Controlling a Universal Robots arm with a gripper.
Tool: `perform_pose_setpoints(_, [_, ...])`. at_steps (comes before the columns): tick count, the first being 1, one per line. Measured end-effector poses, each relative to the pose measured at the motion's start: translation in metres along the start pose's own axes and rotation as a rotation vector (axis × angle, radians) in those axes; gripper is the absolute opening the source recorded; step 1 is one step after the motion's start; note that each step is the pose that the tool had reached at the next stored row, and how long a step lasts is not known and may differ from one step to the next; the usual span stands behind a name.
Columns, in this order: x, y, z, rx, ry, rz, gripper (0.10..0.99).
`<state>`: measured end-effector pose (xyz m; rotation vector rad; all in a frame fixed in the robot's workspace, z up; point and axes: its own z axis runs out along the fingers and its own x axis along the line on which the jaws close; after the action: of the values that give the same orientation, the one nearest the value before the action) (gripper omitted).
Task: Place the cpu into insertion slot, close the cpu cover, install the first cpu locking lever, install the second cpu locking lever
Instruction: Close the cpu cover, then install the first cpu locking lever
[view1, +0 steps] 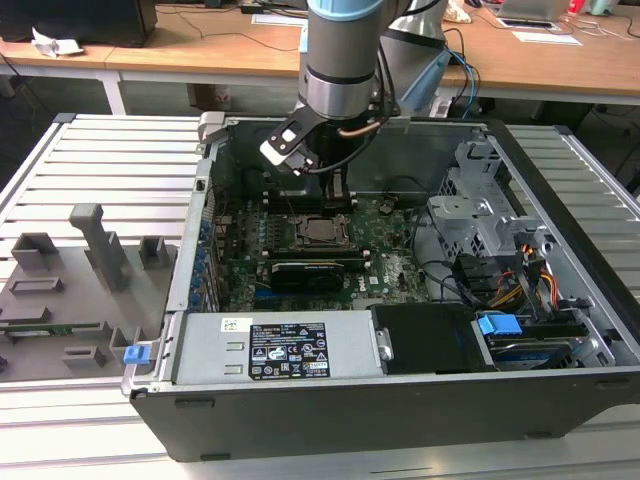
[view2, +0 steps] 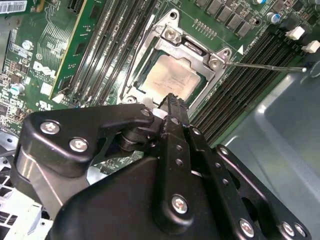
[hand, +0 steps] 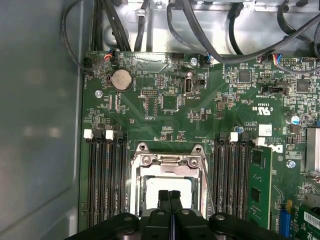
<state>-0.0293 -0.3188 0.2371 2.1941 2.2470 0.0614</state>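
gripper (hand: 170, 193) fingers together over cpu (hand: 150, 192), contact unclear | cpu cover (hand: 165, 170) partly hidden by gripper | second wrist view: thin lever (view2: 265, 65) juts sideways

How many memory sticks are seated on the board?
1: a green memory stick, a few slots from the cpu. The gripper may hide others.

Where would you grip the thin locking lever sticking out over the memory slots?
Probably the locking lever near its free end, coming from above with fingers across the rod: it is thin, straight, and there lies clear of the cpu cover.
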Motion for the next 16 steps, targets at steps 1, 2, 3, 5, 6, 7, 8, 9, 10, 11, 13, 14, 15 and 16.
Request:
perform_pose_setpoints(1, [0.0,-0.0001,0.0,0.0,0.0,0.0,0.106])
perform_pose_setpoints(2, [0.0,-0.0003,0.0,0.0,0.0001,0.0,0.106])
perform_pose_setpoints(3, [0.0,-0.0004,0.0,0.0,0.0,0.0,0.106])
perform_pose_setpoints(5, [0.0,-0.0007,0.0,0.0,0.0,0.0,0.106])
perform_pose_setpoints(6, [0.0,-0.0008,0.0,0.0,0.0,0.0,0.106])
perform_pose_setpoints(7, [0.0,-0.0009,-0.0003,0.0,-0.0001,0.0,0.106])
perform_pose_setpoints(8, [0.0001,-0.0008,-0.0031,0.0,-0.0008,0.0,0.106])
perform_pose_setpoints(9, [0.0001,-0.0007,-0.0051,0.0,-0.0012,0.0,0.106])
perform_pose_setpoints(10, [0.0002,-0.0006,-0.0074,0.0,-0.0017,0.0,0.106])
perform_pose_setpoints(11, [0.0003,-0.0006,-0.0096,0.0,-0.0022,0.0,0.106])
perform_pose_setpoints(13, [0.0004,-0.0005,-0.0134,0.0,-0.0035,0.0,0.106])
perform_pose_setpoints(14, [0.0004,-0.0004,-0.0157,0.0,-0.0045,0.0,0.106])
perform_pose_setpoints(15, [0.0005,-0.0003,-0.0178,0.0,-0.0051,0.0,0.106])
perform_pose_setpoints(16, [0.0006,-0.0002,-0.0212,0.0,-0.0061,0.0,0.106])
